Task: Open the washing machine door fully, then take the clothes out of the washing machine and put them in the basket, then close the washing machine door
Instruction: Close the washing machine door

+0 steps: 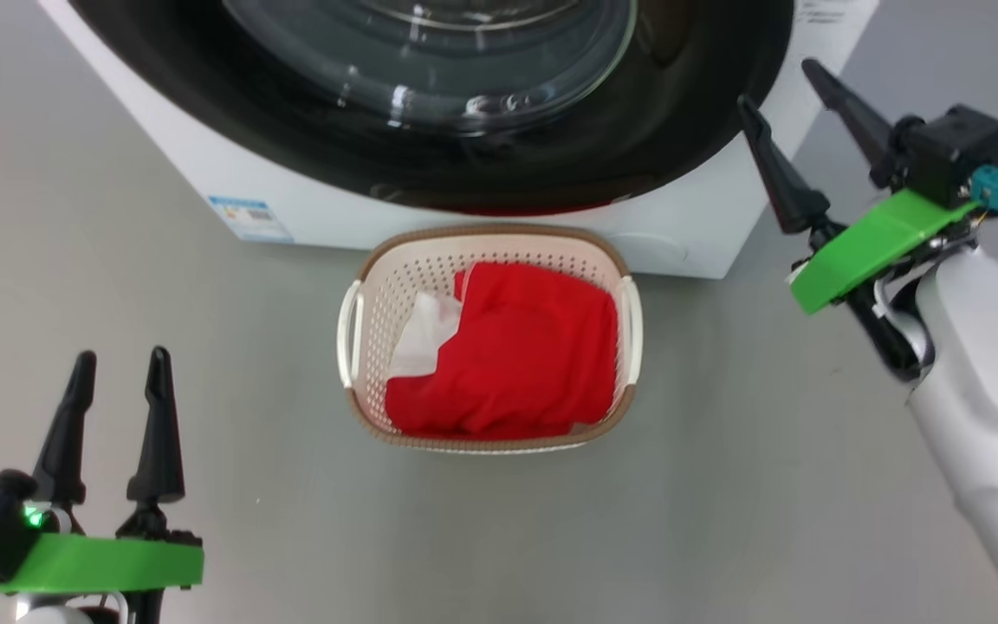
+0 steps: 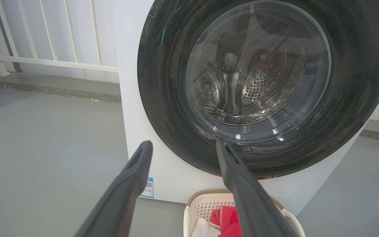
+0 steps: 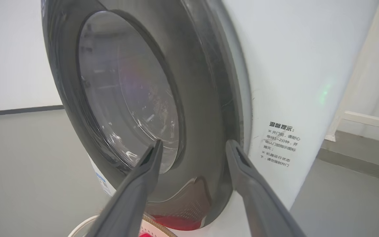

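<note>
**Operator:** State the setting and the largest unit.

**Technician:** The floor (image 1: 74,260) is plain grey. The left wrist view shows a white railing (image 2: 44,33) behind the work area. The white front-loading washing machine (image 1: 707,225) stands on this floor. The washing machine door (image 1: 681,113), with its wide glossy black rim, lies flat against the cabinet front. Through its bulging clear window (image 1: 430,61), the left wrist view shows the perforated steel drum (image 2: 258,82).

**Operator:** Where is the load?

**Technician:** The basket (image 1: 399,286) is cream perforated plastic with a brown rim. It stands on the floor just before the machine's lower front edge, below the door. The red jersey (image 1: 516,355) fills most of it, reaching the right and near walls. The white cloth (image 1: 425,334) lies against the jersey's left side, toward the basket's left wall.

**Operator:** Report end effector status.

**Technician:** The left gripper (image 1: 122,355) sits low at the left of the head view, well apart from the basket. Its fingers are spread, with nothing between them. The right gripper (image 1: 776,84) is raised beside the door's right edge, also with its fingers spread and nothing between them. In the right wrist view one finger crosses the window and the other crosses the rim's outer edge. Contact with the door cannot be determined.

**Operator:** Any markings?

**Technician:** A printed notice (image 3: 280,144) sits on the cabinet just beside the door rim. A small blue sticker (image 1: 249,217) marks the lower left front corner.
</note>
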Motion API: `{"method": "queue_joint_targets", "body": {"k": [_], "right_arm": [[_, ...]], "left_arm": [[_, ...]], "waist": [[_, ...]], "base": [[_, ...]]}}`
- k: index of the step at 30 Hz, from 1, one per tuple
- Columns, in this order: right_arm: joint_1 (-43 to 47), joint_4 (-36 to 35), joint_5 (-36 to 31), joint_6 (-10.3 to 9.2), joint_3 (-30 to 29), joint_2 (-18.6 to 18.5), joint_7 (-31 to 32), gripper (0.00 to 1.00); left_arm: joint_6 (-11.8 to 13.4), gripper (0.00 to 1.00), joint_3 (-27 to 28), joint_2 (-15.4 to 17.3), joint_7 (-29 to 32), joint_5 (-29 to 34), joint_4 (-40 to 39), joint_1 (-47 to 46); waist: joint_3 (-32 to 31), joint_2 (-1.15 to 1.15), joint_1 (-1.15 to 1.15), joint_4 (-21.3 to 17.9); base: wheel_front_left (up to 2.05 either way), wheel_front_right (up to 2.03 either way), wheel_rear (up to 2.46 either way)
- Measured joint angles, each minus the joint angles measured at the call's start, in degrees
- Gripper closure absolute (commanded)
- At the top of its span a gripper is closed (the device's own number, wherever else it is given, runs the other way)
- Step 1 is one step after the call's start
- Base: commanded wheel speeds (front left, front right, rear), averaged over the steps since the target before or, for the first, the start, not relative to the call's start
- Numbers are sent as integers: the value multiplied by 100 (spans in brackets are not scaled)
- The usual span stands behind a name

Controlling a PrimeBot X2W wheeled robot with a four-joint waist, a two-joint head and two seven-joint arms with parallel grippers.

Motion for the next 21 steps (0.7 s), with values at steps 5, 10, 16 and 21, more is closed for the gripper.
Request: {"method": "queue_joint_targets", "body": {"k": [5, 10, 16, 21], "right_arm": [[387, -208, 267, -1, -47, 127, 0, 0], [694, -420, 281, -1, -51, 136, 0, 0], [1248, -641, 275, -7, -196, 263, 1, 0], [1716, -881, 219, -15, -397, 363, 1, 0]], "left_arm": [[0, 0, 25, 7, 0, 45, 0, 141], [0, 0, 97, 8, 0, 105, -1, 259], [0, 0, 112, 0, 0, 144, 0, 441], [0, 0, 102, 2, 0, 109, -10, 480]], "waist": [[-242, 0, 0, -160], [-467, 0, 0, -323], [-702, 0, 0, -513], [-854, 0, 0, -648]], "base": [[0, 0, 0], [0, 0, 0], [0, 0, 0], [0, 0, 0]]}}
